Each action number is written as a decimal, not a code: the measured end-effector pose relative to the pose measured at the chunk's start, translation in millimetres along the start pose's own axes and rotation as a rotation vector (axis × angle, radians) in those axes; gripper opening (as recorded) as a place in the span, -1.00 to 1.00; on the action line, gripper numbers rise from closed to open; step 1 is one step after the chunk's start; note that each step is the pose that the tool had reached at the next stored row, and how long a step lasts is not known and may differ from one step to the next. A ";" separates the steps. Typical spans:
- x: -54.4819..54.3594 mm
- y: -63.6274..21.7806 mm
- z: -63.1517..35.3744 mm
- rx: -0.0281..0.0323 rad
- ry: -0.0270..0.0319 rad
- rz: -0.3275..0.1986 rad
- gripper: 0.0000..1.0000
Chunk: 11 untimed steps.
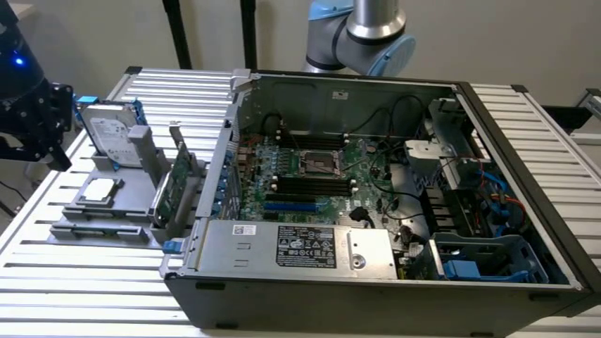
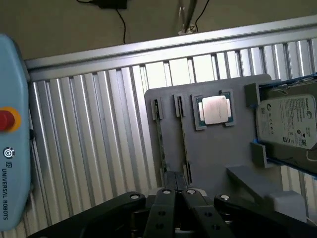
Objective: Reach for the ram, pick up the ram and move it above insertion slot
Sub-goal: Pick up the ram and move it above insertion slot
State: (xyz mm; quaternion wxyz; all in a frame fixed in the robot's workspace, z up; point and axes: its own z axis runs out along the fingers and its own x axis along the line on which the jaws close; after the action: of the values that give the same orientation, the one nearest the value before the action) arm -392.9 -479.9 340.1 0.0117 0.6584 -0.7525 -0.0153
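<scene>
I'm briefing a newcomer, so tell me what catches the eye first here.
The open PC case takes up the middle of the exterior view, with its motherboard exposed below the arm. On that view's left, a gray holder carries a hard drive, a CPU and upright green boards. The shut gripper hangs by that holder.

Silver arm (image 1: 376, 20), pale-blue joint caps (image 1: 396, 55), black pincer (image 2: 175, 191)

An open computer case (image 1: 376, 303) sits beside a grey parts holder (image 1: 131, 186).
</scene>
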 end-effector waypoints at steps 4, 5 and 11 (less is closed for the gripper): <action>0.0 0.0 0.0 -0.0002 0.0018 -0.048 -0.79; 0.0 0.0 0.0 -0.0001 0.0018 -0.048 -0.79; 0.0 0.0 0.0 -0.0001 0.0018 -0.048 -0.79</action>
State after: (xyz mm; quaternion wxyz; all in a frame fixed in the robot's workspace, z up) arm -392.9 -479.9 340.1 0.0121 0.6762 -0.7365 -0.0150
